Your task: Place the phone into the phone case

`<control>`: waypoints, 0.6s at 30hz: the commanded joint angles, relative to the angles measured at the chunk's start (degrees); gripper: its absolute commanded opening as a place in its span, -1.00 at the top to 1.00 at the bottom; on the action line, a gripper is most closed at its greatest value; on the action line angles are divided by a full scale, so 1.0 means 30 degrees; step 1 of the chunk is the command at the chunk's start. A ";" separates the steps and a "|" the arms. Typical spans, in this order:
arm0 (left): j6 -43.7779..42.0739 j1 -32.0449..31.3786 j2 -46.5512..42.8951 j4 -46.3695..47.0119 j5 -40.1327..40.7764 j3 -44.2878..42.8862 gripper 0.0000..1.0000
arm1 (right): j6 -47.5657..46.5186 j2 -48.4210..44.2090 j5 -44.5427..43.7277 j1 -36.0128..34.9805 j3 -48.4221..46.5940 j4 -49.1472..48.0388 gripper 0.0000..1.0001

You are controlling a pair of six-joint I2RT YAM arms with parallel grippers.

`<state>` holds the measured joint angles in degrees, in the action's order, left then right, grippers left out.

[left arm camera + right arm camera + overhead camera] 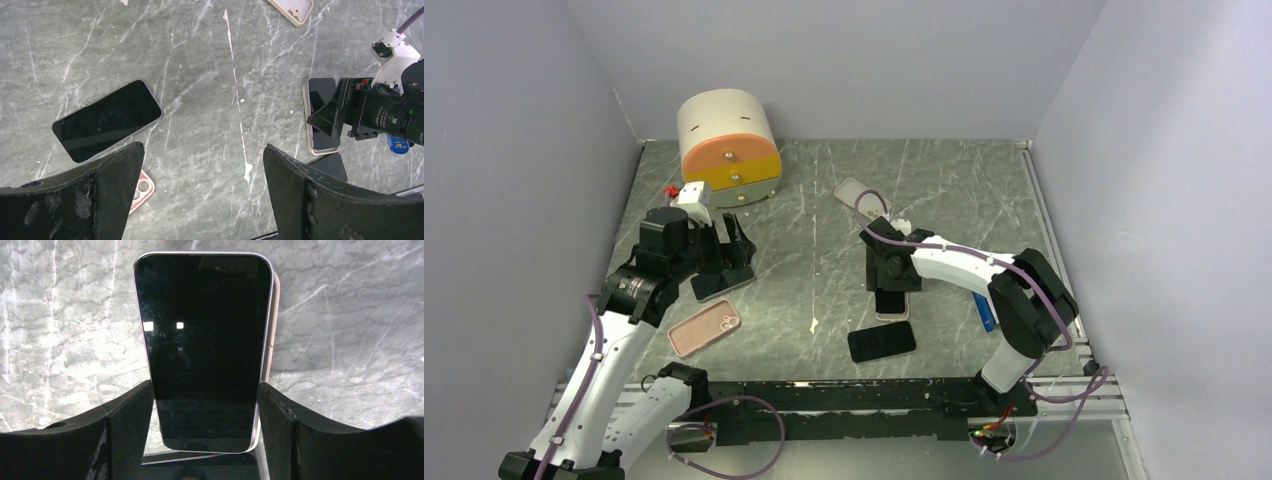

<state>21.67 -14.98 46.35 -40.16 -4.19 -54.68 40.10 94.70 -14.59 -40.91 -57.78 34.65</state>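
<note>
The phone (202, 350) lies screen-up on the cream phone case (274, 305), centre-right of the table (964, 200), long axis pointing straight away from the right gripper (205, 395), which pinches its long edges.

I see a cream drum-shaped container (724, 125) with an orange and yellow face, lying on its side at the far left of the marbled grey bench (824, 200). Well apart from it, toward the near right, lies a small blue object (985, 312). A white fleck (813, 325) sits between the two.
</note>
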 commanded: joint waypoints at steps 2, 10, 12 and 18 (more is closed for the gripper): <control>-0.0250 0.0072 -0.0069 0.0511 0.0022 -0.0613 -0.88 | 0.0200 -0.1052 -0.0858 0.0182 0.0044 0.0213 0.49; -0.0243 0.0072 -0.0070 0.0489 0.0048 -0.0613 -0.88 | 0.0439 -0.0631 -0.0624 0.0226 0.0373 0.0135 0.48; -0.0251 0.0072 -0.0044 0.0497 0.0020 -0.0611 -0.88 | 0.0459 -0.0692 -0.0466 0.0225 0.0490 -0.0004 0.44; -0.0251 0.0080 0.0027 0.0511 -0.0020 -0.0613 -0.88 | 0.0466 -0.0765 -0.0807 0.0242 0.0608 0.0304 0.39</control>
<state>21.67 -14.96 46.39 -40.16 -4.21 -54.68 41.01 94.39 -15.00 -40.42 -56.90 34.33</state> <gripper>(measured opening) 0.940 0.730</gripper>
